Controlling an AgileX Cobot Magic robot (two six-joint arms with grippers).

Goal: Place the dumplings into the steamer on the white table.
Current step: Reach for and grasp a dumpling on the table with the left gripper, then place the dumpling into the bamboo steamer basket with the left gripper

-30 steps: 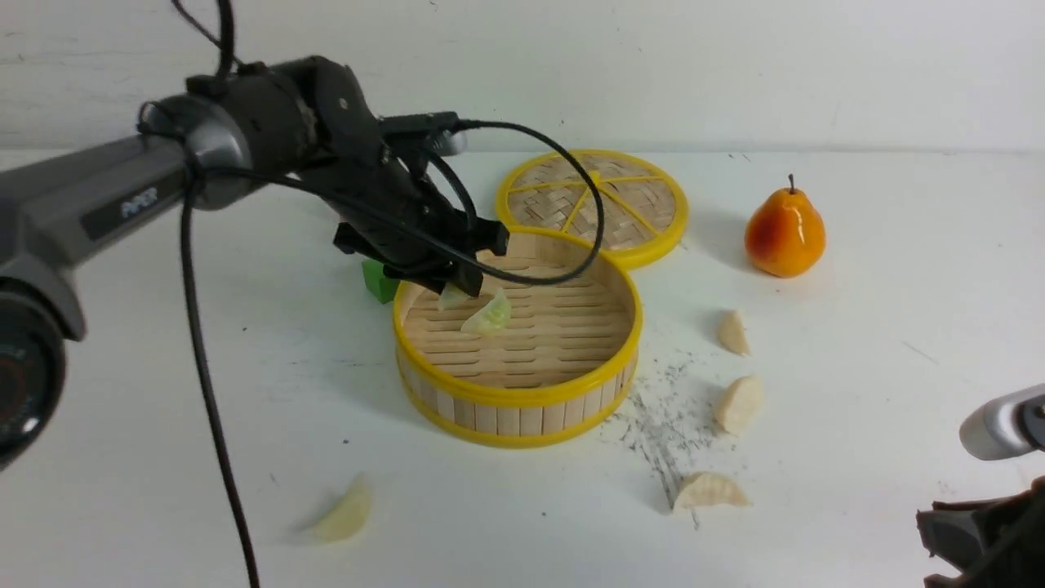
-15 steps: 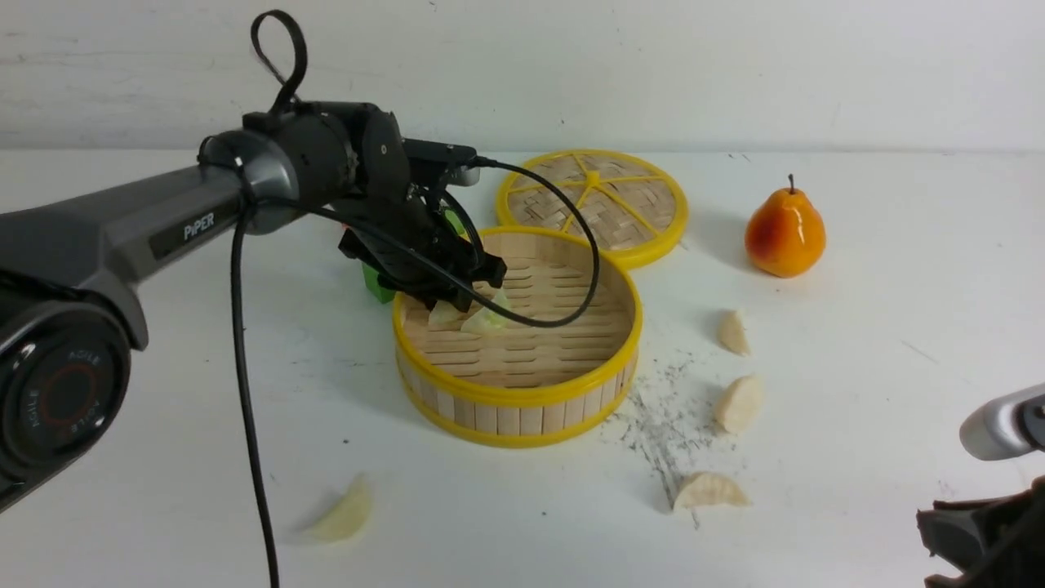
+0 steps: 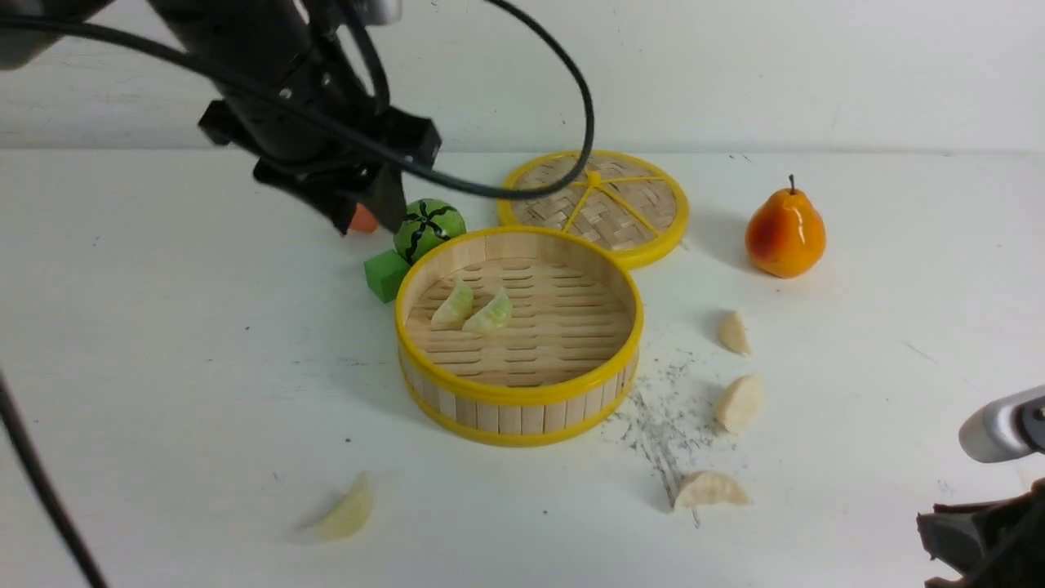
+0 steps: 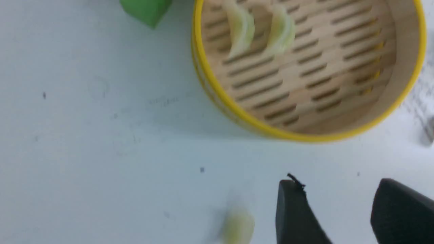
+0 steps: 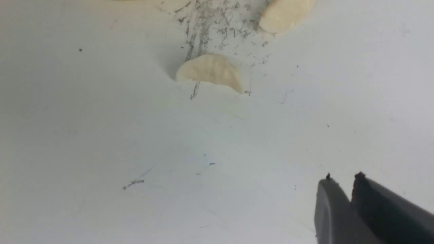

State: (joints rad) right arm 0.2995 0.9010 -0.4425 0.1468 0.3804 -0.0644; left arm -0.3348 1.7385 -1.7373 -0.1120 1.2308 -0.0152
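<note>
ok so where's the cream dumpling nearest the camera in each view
Front view: the cream dumpling sits right of centre, nearer than the steamer.
Left wrist view: not in it.
Right wrist view: the cream dumpling lies against the scuff marks.
Shared landmark: the grey scuff marks, front and right wrist.

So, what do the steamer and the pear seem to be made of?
The steamer: apparently bamboo or light wood, matte slats, with glossy yellow rims, likely plastic. The pear: probably plastic, since its orange skin shows sharp shiny highlights.
</note>
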